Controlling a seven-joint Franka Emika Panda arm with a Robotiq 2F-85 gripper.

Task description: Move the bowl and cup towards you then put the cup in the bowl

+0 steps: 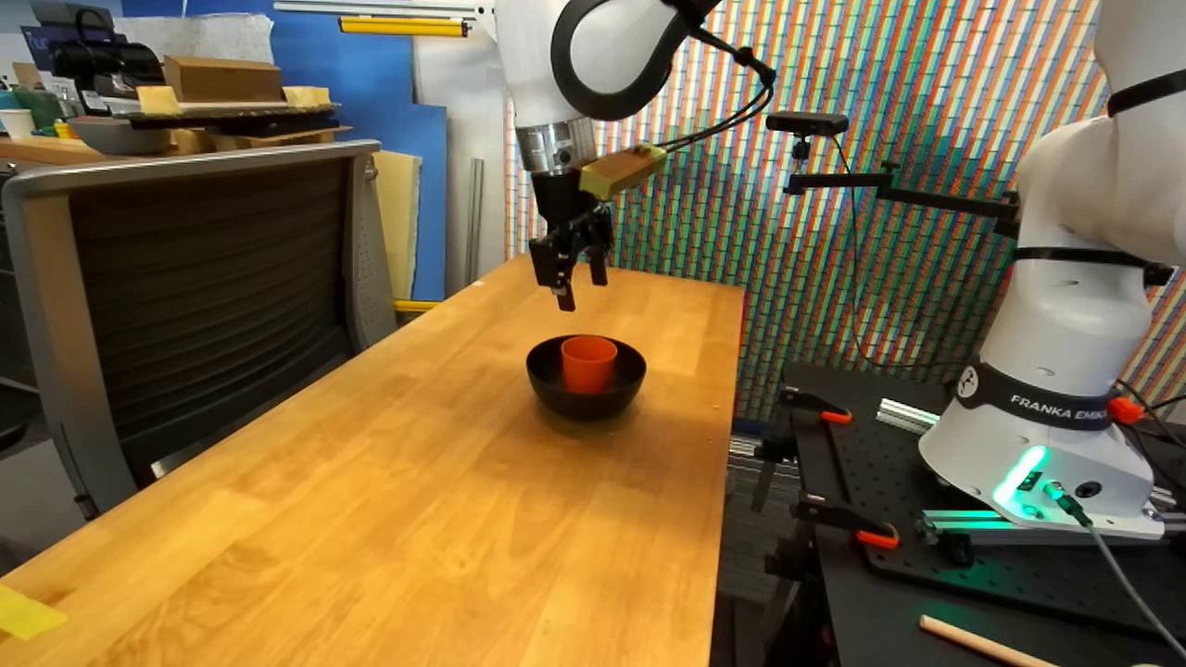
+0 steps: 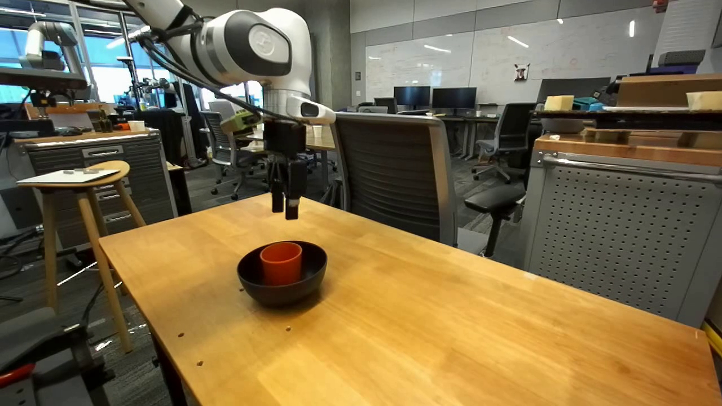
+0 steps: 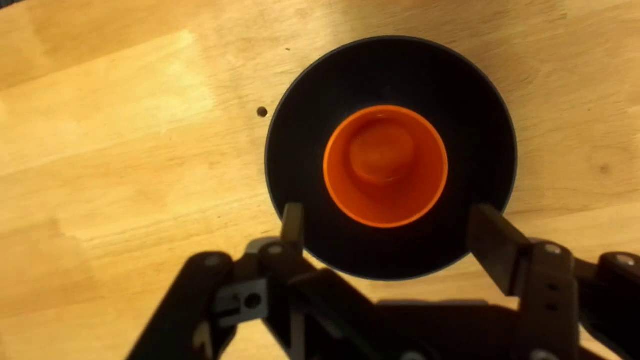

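Note:
The black bowl point(image 1: 602, 406) stands upright on the wooden table in both exterior views point(image 2: 282, 294). The red-orange cup point(image 1: 589, 366) stands upright inside the bowl, and it also shows there in an exterior view point(image 2: 281, 266). In the wrist view the cup point(image 3: 385, 165) sits near the middle of the bowl point(image 3: 390, 255), with its open mouth facing up and nothing in it. My gripper point(image 1: 582, 289) is above the bowl and cup, apart from both. Its fingers are spread wide with nothing between them in the wrist view point(image 3: 388, 212). It also hangs over the table in an exterior view point(image 2: 284, 212).
The wooden table point(image 1: 445, 519) has a yellow tape piece point(image 1: 28, 611) at a near corner. An office chair point(image 1: 213, 278) stands along a long edge. The robot base point(image 1: 1038, 445) is beyond the opposite edge. A wooden stool point(image 2: 93, 186) stands off the table.

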